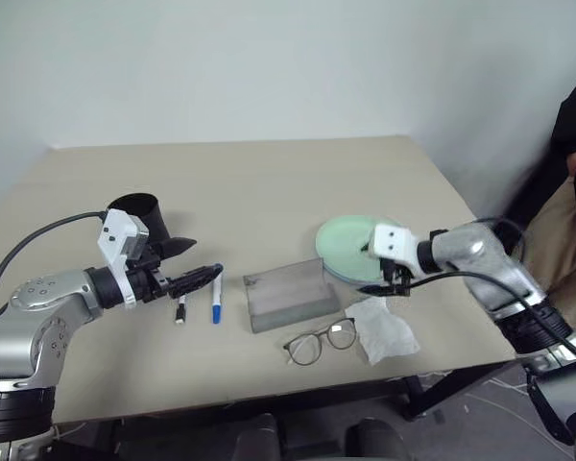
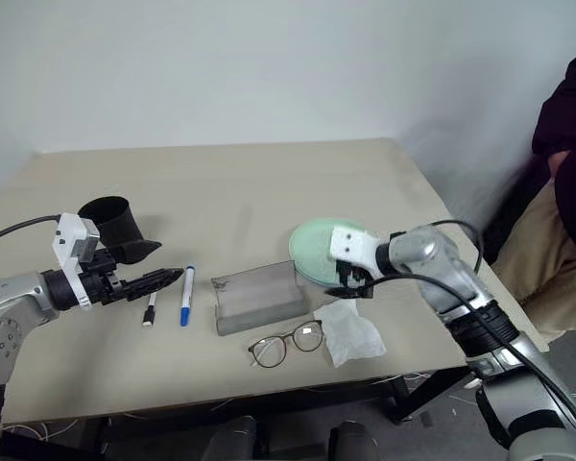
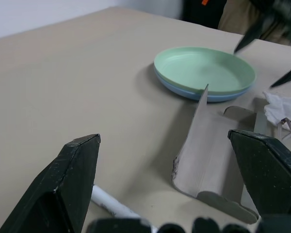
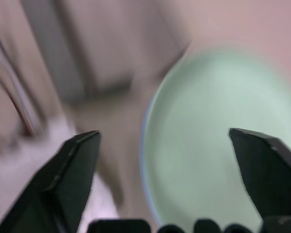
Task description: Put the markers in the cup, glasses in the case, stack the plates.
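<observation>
Lying open near the middle of the beige table (image 1: 269, 182), the grey case (image 1: 288, 296) serves as the landmark for everything else. Just to its robot-left lie the two markers, the blue-capped marker (image 1: 217, 298) nearer the case and the black-capped marker (image 1: 181, 311) beyond it, side by side and apart from each other. Farther out on that side, toward the far edge, stands the black cup (image 1: 139, 221), upright. The left gripper (image 1: 200, 279) hovers above the markers between cup and case, its two black fingers spread wide with nothing between them. To the case's robot-right, the mint green plate (image 1: 348, 240) sits stacked on the light blue plate (image 3: 203, 95), whose rim shows just beneath it. The right gripper (image 1: 389, 282) hangs over the near edge of that stack, jaws wide apart and empty. Toward the table's near edge from the case lie the glasses (image 1: 320, 342), and a crumpled white tissue (image 1: 382, 329) rests touching their robot-right side.
</observation>
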